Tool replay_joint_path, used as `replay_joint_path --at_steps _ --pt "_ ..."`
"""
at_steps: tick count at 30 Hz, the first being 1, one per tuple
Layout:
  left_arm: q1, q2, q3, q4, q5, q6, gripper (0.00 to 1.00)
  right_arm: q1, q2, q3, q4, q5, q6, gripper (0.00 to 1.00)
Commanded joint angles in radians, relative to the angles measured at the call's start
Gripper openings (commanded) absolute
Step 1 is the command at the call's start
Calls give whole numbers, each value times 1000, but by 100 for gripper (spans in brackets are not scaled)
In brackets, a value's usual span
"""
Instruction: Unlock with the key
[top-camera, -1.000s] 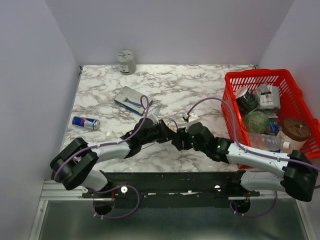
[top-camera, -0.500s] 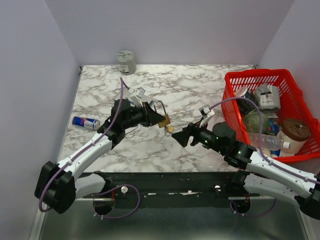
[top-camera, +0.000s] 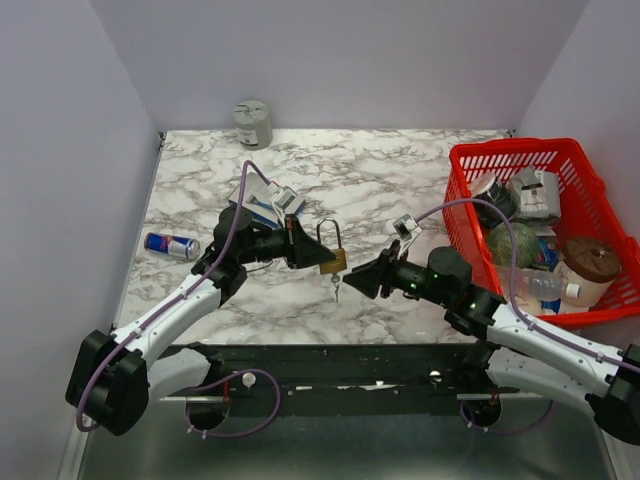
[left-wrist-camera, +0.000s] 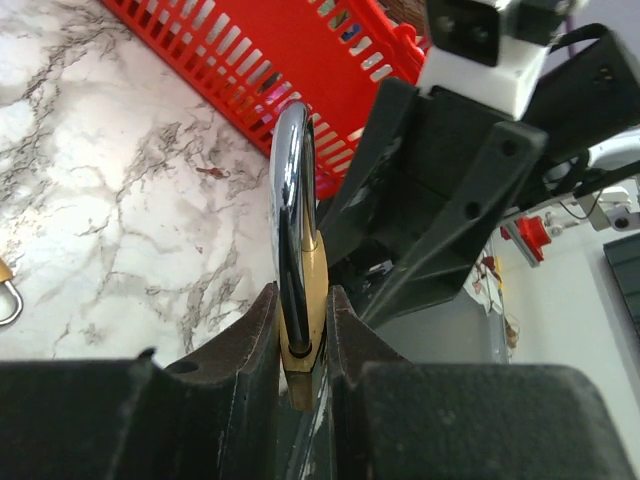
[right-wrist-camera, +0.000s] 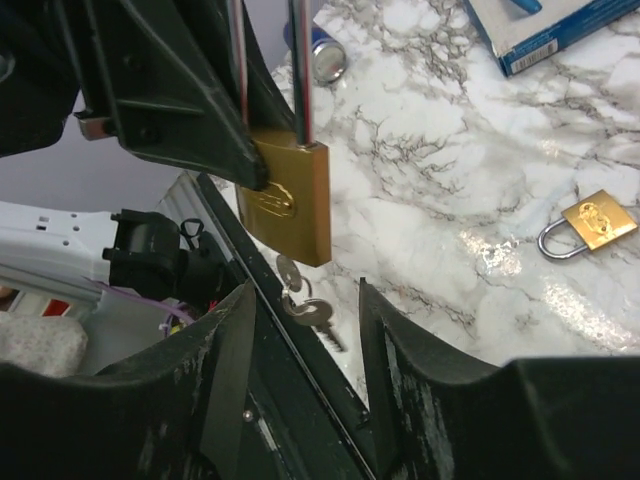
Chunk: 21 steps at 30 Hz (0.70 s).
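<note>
One padlock (top-camera: 331, 257) — pinched in the left tool (left-wrist-camera: 301, 335), keys (right-wrist-camera: 304, 300) dangling below.

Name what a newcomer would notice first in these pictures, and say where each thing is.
A brass padlock is held upright over the middle of the table, clamped in the left gripper, with keys dangling from its underside. The open right gripper faces it from the right, close by. A red basket crammed with odds and ends sits at the right edge.
</note>
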Motion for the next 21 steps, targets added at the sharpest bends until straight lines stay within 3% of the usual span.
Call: replay_joint_path --at_steps 1,6,21 --pt "3 -34 -6 161 78 -38 0 -4 32 -20 91 -65 6 51" --pt "3 -28 -11 175 81 -44 0 -3 89 -14 131 -131 -34 43" --pt "6 -17 -11 170 75 -36 0 -1 139 -35 223 -180 -11 37"
